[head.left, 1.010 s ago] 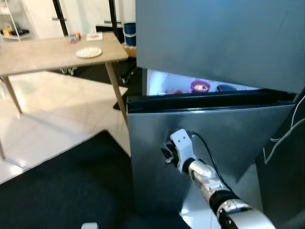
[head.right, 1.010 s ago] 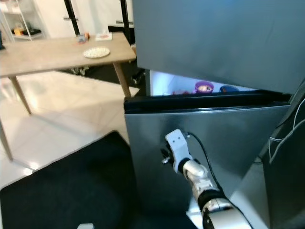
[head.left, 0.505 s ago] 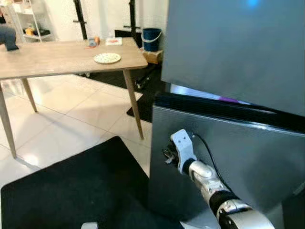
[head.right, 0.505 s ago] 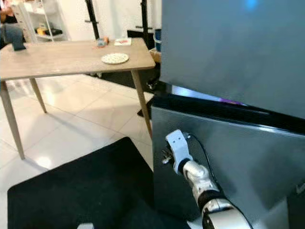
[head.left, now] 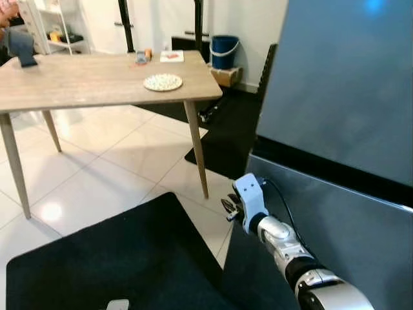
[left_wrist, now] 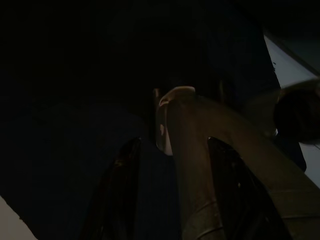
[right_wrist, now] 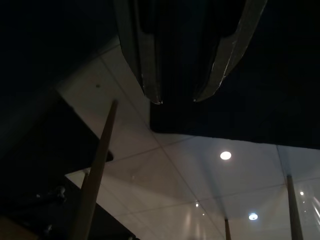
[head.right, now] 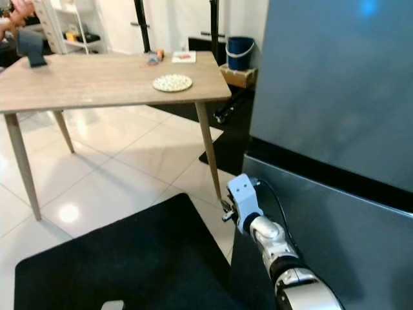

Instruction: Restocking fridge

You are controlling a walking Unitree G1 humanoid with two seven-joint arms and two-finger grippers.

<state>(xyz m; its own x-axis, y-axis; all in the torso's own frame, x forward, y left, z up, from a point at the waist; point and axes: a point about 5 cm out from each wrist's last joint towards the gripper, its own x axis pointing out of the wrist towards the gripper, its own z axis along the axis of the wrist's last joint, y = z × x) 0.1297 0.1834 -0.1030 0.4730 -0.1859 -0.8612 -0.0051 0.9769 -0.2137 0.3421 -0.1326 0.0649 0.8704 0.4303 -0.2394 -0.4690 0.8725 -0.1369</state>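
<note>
The fridge point(head.left: 335, 116) stands as the landmark here, a tall grey body whose lower door point(head.left: 335, 226) sits nearly flush beneath the upper one, a dark seam between them. The right gripper point(head.left: 227, 208) hovers just off the lower door's outer edge, wrist toward the steel panel; judging by that pose, the arm is aimed away from the door, toward the table side. In the right wrist view its two fingers point(right_wrist: 145, 60) point down toward the tiled floor point(head.left: 97, 174) with a narrow gap between them, holding nothing. The left gripper point(left_wrist: 170, 165) hangs idle in shade, its fingers set apart around no object.

Away from the fridge, across the tiles, a wooden table point(head.left: 77, 81) carries a white plate point(head.left: 162, 82) and a few small items at its far edge. A black mat point(head.left: 110, 258) lies on the floor in front of the fridge, under the arm. A blue bucket point(head.left: 224, 50) stands by the wall behind the table.
</note>
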